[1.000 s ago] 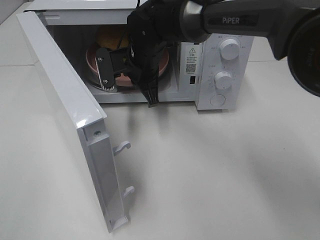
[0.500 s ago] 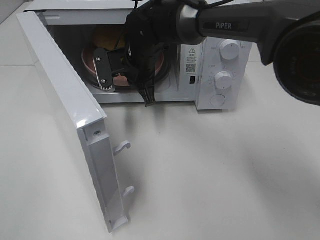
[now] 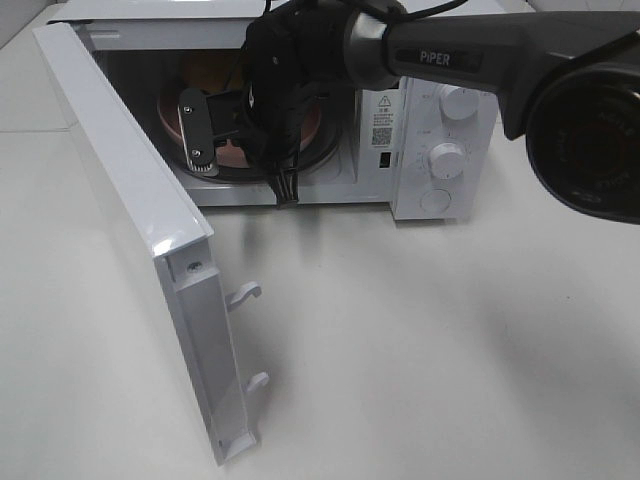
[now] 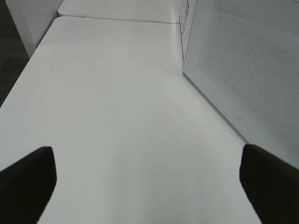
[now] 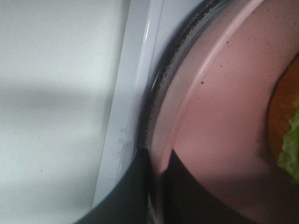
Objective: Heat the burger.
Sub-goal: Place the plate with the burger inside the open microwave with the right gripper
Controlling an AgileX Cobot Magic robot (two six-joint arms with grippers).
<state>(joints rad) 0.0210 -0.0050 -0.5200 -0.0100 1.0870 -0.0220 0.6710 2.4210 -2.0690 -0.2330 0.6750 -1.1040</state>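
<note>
In front of the microwave (image 3: pixel 440 110), its door (image 3: pixel 120 180) is standing wide open. Outside that door the left gripper (image 4: pixel 147 182) is hanging over the table (image 4: pixel 117 93) with its fingers spread fully apart, holding nothing. At the microwave's mouth the right gripper (image 5: pixel 156 184) is pinching the rim of the pink plate (image 5: pixel 219 107), fingers nearly closed on it, over the glass turntable (image 5: pixel 170 70), and the burger (image 5: pixel 286 121) is sitting on that plate, deeper inside the microwave. Loading is judged nearly done; releasing the plate, clearing the arm, closing the door and setting the knobs (image 3: pixel 447 160) are remaining.

Bright even light, soft shadows, right wrist view blurry
</note>
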